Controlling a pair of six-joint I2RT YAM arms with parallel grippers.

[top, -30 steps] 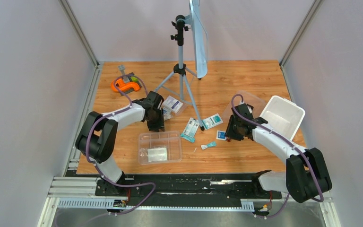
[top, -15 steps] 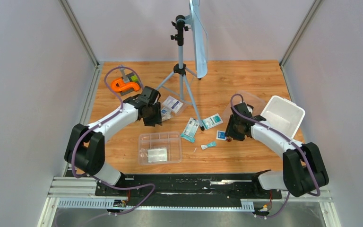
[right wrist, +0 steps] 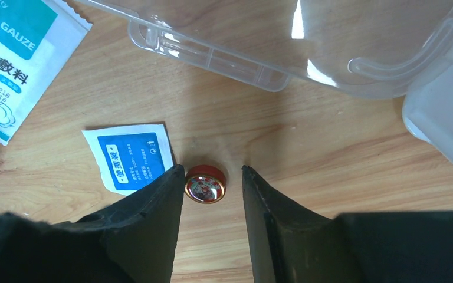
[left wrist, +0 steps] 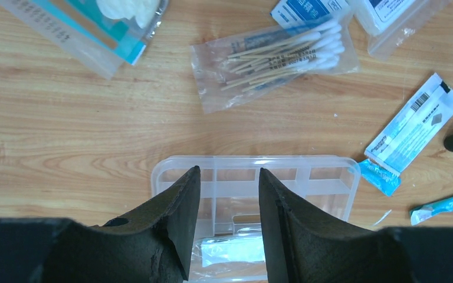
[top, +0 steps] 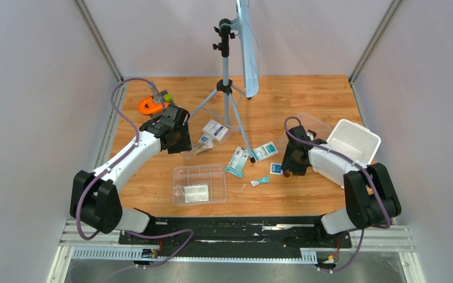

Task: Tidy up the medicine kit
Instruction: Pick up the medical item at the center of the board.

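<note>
While the small round red tin (right wrist: 205, 184) is lying on the wooden table (right wrist: 330, 147) just right of the blue square sachet (right wrist: 131, 158), the right gripper (right wrist: 212, 171) is straddling it, jaws parted, gripping nothing; tin sitting closer to the left finger (right wrist: 153, 218).

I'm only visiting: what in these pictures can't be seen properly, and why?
Small red round tin: partly hidden under the right jaws in the top view; its lid picture too small to read in the right wrist view.
Clear divided plastic tray: near part covered by the left jaws, left wrist view.
White plastic tub: cut off by the right edge, right wrist view.
Orange-and-grey tool: partly covered by the left arm, top view.
</note>
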